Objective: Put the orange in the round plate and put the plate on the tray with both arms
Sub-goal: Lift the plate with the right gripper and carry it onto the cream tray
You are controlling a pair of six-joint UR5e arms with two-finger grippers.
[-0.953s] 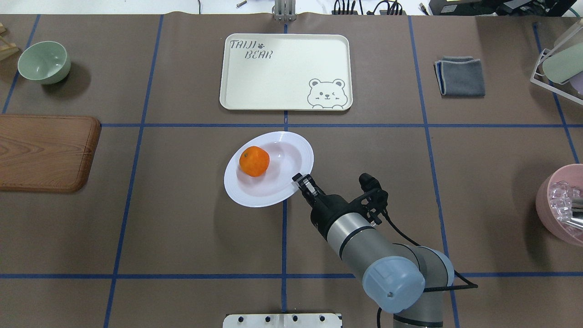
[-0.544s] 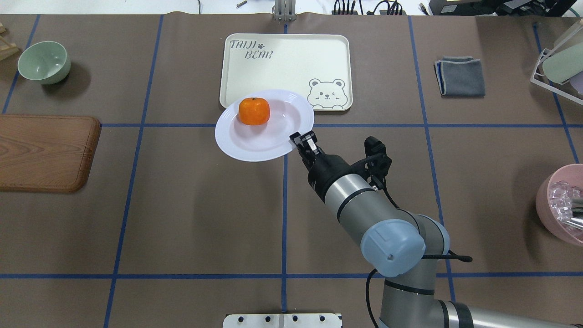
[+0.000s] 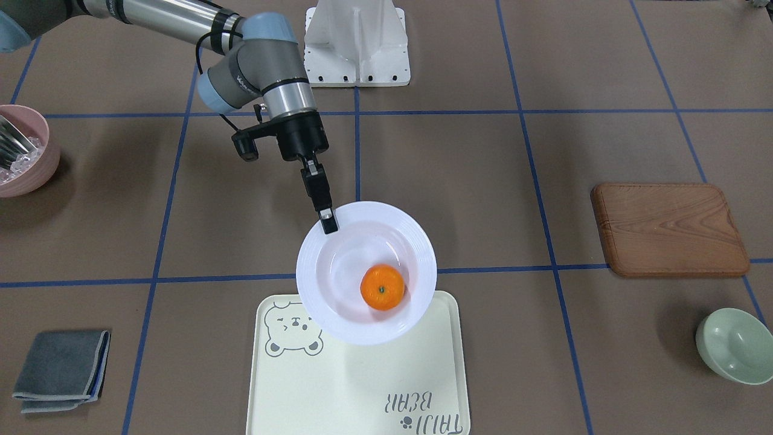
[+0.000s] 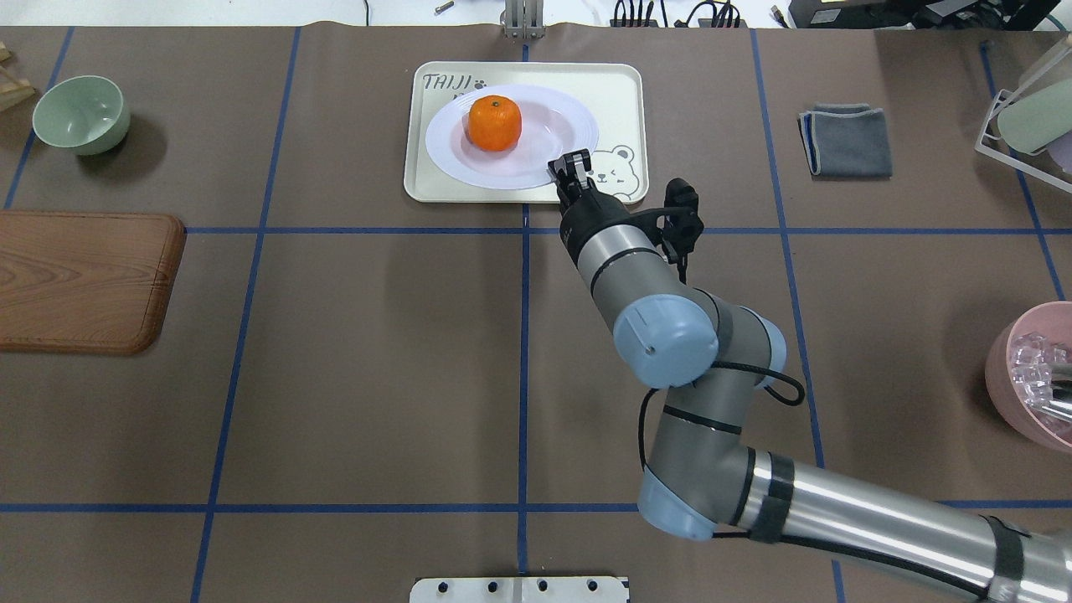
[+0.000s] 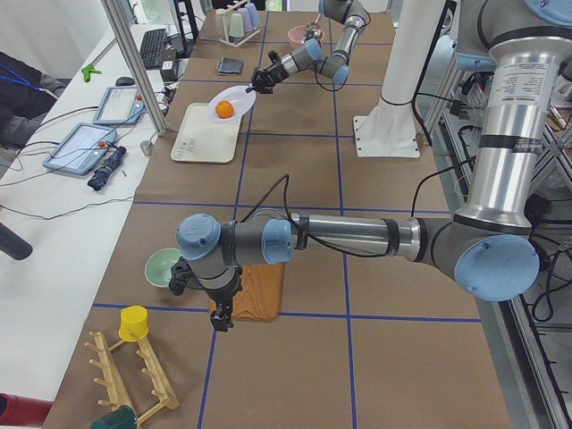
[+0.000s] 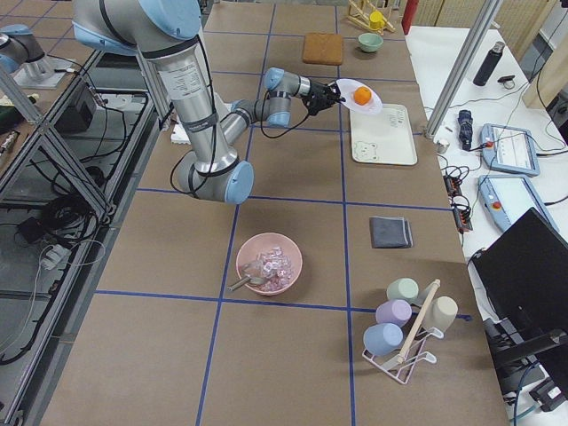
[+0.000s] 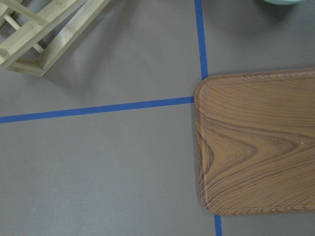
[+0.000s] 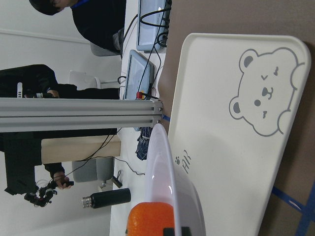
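The orange (image 4: 494, 123) lies in the round plate (image 4: 548, 144), a glossy white deep plate. My right gripper (image 4: 572, 172) is shut on the plate's near rim and holds it in the air over the tray (image 4: 615, 92), slightly tilted. From the front, the right gripper (image 3: 328, 223) pinches the rim, and the plate (image 3: 347, 254) with the orange (image 3: 382, 287) overlaps the tray (image 3: 338, 386). The right wrist view shows the plate (image 8: 165, 162) edge-on above the tray (image 8: 221, 162). My left gripper (image 5: 219, 322) hangs by the wooden board; I cannot tell if it is open or shut.
A brown wooden board (image 4: 84, 280) and a pale green bowl (image 4: 81, 113) are at the left. A folded grey cloth (image 4: 846, 140), a cup rack (image 4: 1030, 109) and a pink bowl (image 4: 1034, 377) are at the right. The left wrist view shows the board (image 7: 256, 147) and a wooden rack (image 7: 44, 29).
My right arm has carried the plate with the orange away from the table's middle to above the tray. The orange has stayed in the plate.
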